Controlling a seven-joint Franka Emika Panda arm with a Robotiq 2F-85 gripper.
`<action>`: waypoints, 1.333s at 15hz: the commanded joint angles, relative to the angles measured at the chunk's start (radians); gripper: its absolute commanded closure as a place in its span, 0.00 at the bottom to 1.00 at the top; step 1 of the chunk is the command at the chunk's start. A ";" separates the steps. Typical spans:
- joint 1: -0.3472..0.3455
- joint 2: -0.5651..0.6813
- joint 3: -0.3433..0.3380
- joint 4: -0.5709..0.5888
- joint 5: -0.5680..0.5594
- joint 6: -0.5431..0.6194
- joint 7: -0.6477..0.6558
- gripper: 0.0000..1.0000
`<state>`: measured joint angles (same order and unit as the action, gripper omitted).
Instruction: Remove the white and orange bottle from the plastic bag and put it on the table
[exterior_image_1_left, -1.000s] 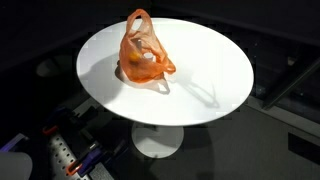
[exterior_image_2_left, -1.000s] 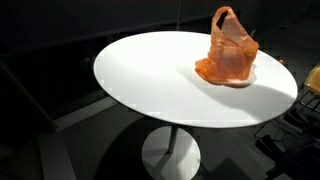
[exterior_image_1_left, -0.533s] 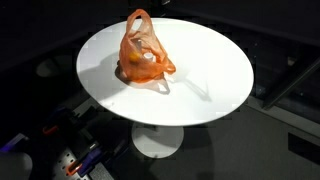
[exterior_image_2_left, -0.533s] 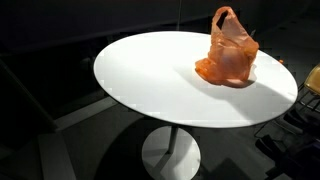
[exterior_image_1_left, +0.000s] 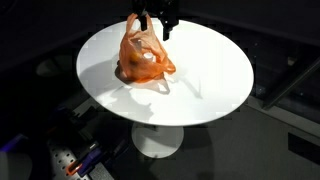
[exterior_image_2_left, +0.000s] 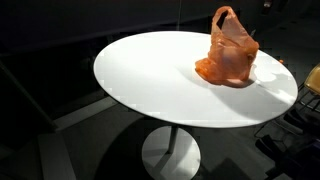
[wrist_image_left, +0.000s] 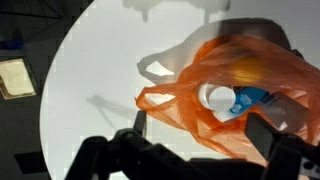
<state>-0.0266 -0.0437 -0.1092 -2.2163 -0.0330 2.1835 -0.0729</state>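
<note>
Your gripper (exterior_image_1_left: 155, 30), jaws spread wide and empty, hovers just above the orange plastic bag (exterior_image_1_left: 143, 55) on the round white table (exterior_image_1_left: 215, 75). The bottle (wrist_image_left: 216, 97) lies inside the bag's open mouth. This looks like the approach; next, lower into the opening and grasp the bottle.

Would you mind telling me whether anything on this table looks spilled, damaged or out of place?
Nothing stands out. The orange plastic bag sits crumpled on the white table, its mouth open, with the bottle inside. No spill or tear shows. The open hand hovers above it.
</note>
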 joint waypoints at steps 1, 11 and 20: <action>-0.010 0.064 0.022 0.019 -0.001 0.056 0.024 0.00; -0.002 0.188 0.062 0.012 0.002 0.172 0.002 0.00; 0.018 0.242 0.087 0.007 -0.016 0.213 0.017 0.10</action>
<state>-0.0106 0.1880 -0.0269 -2.2156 -0.0328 2.3808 -0.0697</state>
